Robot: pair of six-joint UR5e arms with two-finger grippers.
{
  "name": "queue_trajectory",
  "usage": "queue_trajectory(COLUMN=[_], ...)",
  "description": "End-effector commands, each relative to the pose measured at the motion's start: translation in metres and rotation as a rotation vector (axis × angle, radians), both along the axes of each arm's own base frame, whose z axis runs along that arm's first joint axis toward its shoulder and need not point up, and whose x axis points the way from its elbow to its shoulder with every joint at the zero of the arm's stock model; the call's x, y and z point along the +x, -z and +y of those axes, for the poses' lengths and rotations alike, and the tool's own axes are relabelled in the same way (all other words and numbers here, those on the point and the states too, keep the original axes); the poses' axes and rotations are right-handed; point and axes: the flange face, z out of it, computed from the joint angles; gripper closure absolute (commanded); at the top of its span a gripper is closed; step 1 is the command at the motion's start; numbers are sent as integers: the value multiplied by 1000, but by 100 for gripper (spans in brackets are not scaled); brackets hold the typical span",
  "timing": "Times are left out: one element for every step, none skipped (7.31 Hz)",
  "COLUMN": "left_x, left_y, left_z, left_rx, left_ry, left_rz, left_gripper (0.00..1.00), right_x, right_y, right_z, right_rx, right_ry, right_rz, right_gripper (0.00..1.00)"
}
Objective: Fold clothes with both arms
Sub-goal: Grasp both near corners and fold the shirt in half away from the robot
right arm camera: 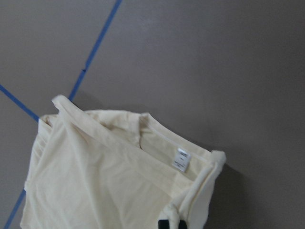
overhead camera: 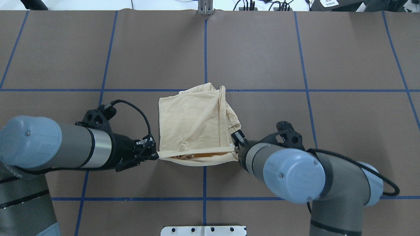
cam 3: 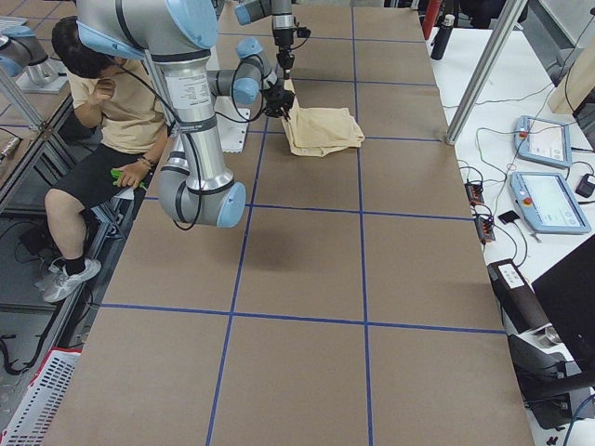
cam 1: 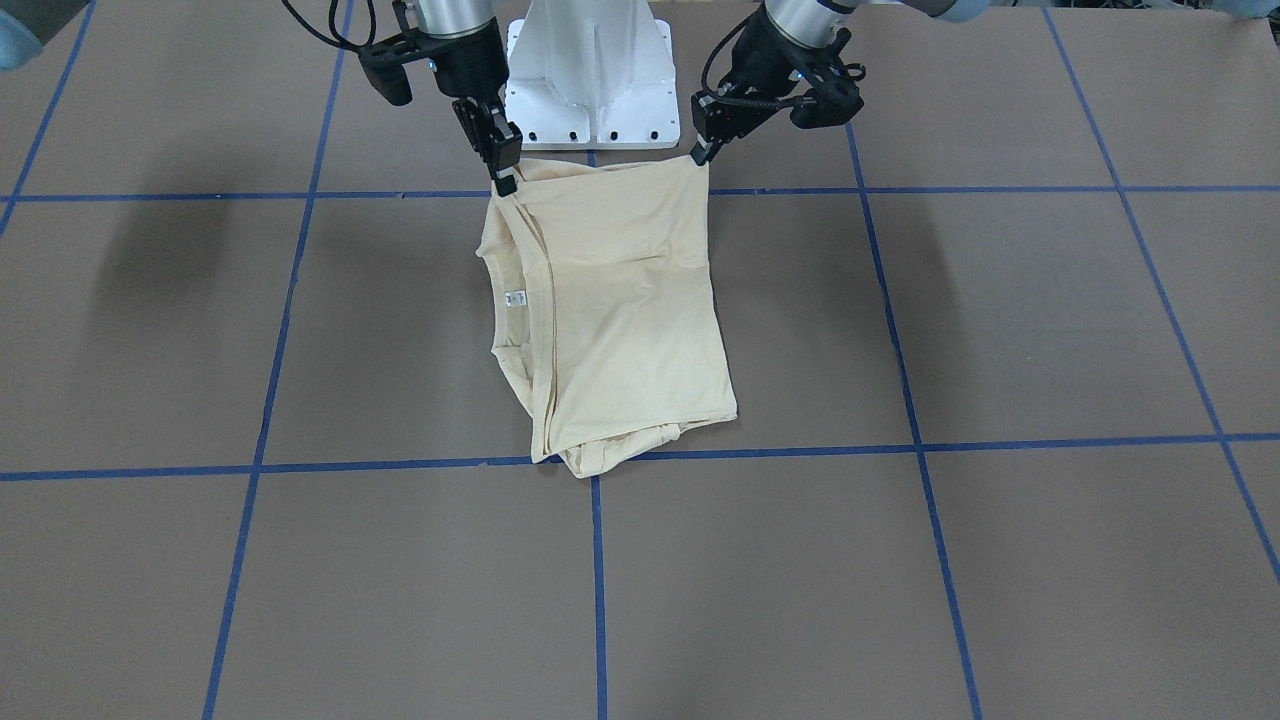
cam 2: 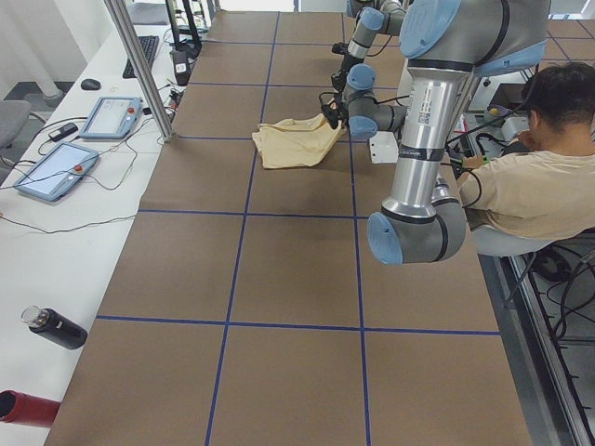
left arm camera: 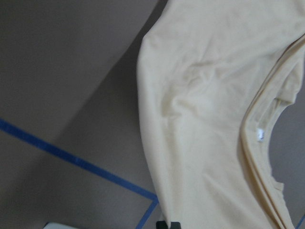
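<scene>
The clothes are one cream-yellow shirt, folded into a rough rectangle near the robot's base, with its neck label showing. Its robot-side edge is raised off the table, while the far part lies flat. My left gripper is shut on one raised corner, on the left in the overhead view. My right gripper is shut on the other raised corner by the collar. The left wrist view shows the cloth hanging from the fingertips. The right wrist view shows the collar and label.
The white pedestal base stands just behind the raised edge. Blue tape lines grid the brown table. A person sits beside the robot. Teach pendants and a dark bottle lie on the white side bench.
</scene>
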Motion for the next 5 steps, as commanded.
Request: queue_trajectory(left_x=[20, 30, 33, 39, 55], left_y=[-14, -12, -27, -37, -46], left_z=[-82, -110, -129, -146, -162], left_rx=[60, 80, 90, 104, 107], left_ry=[48, 69, 82, 99, 106], left_rz=[-76, -92, -106, -84, -82], left_gripper=[100, 100, 100, 100, 100], right_x=[-20, -31, -43, -53, -63], right_y=[-6, -16, -21, -28, -33], right_z=[-87, -116, -135, -155, -182], right_rx=[12, 24, 34, 32, 40], right_ry=[0, -7, 2, 22, 40], right_rz=[41, 18, 38, 75, 86], right_gripper=[100, 100, 100, 100, 100])
